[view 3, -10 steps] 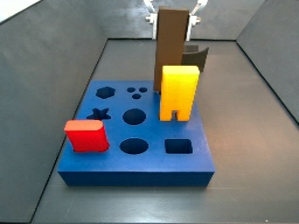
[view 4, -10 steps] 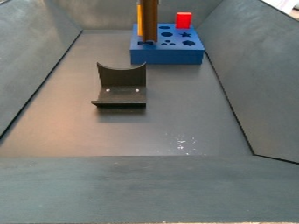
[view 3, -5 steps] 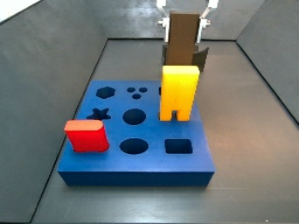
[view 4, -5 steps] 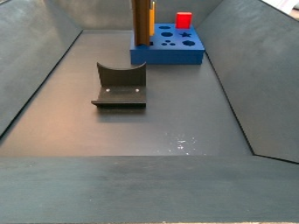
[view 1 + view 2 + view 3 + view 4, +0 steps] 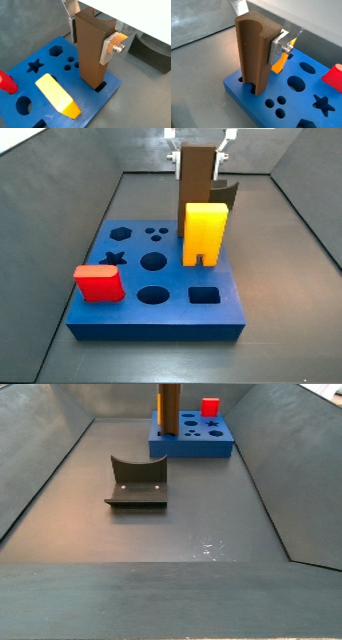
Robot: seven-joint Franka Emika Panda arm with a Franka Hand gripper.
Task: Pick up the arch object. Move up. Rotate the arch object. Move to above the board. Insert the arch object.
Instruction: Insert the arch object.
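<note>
Lowered since a moment ago, the arch object (image 5: 92, 52) is now over the board (image 5: 40, 60) slot at its far edge, jaws of my gripper (image 5: 93, 30) clamped on it; I'd keep it vertical.

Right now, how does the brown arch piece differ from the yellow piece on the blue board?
The brown arch piece is taller; the yellow piece is shorter. The hand holds the brown arch piece near its top, with its lower end at a hole at the edge of the board; nothing holds the yellow piece. Both stand upright on the board.
</note>
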